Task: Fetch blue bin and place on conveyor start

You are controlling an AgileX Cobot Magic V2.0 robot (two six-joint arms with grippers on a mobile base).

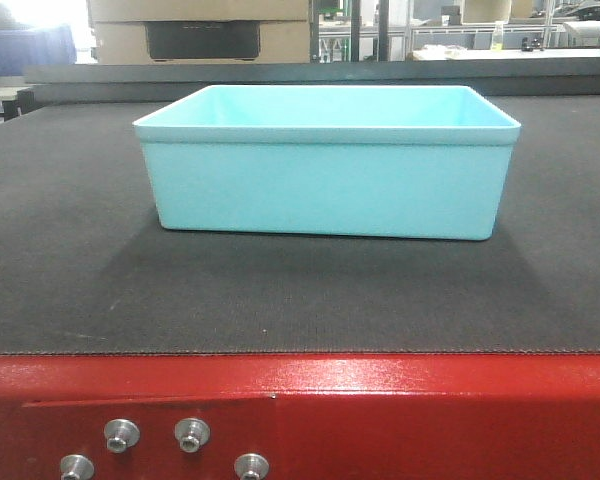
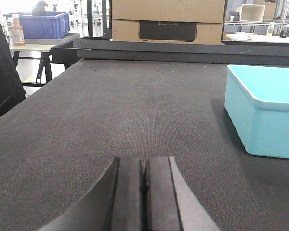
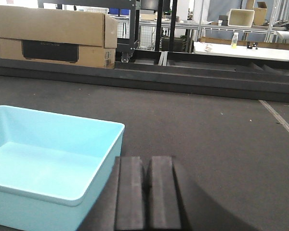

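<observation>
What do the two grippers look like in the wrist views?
The left gripper and right gripper look alike: two flat, rectangular matte black fingers, set on a curved dark grey body. No cables or markings show.

Blue bin [image 1: 325, 185] showing pale turquoise, plain — conveyor start [image 1: 300, 300] presenting dark grey textured belt, glossy red frame.

Dark grey conveyor belt [image 1: 70, 270], red end frame [image 1: 380, 400]; blue bin [image 1: 325, 165] upright on it.

Warehouse or factory floor.
A conveyor belt [image 1: 70, 290] with red end frame [image 1: 380, 410], cardboard boxes [image 3: 53, 36], metal shelving [image 3: 221, 29] behind its far edge.
</observation>
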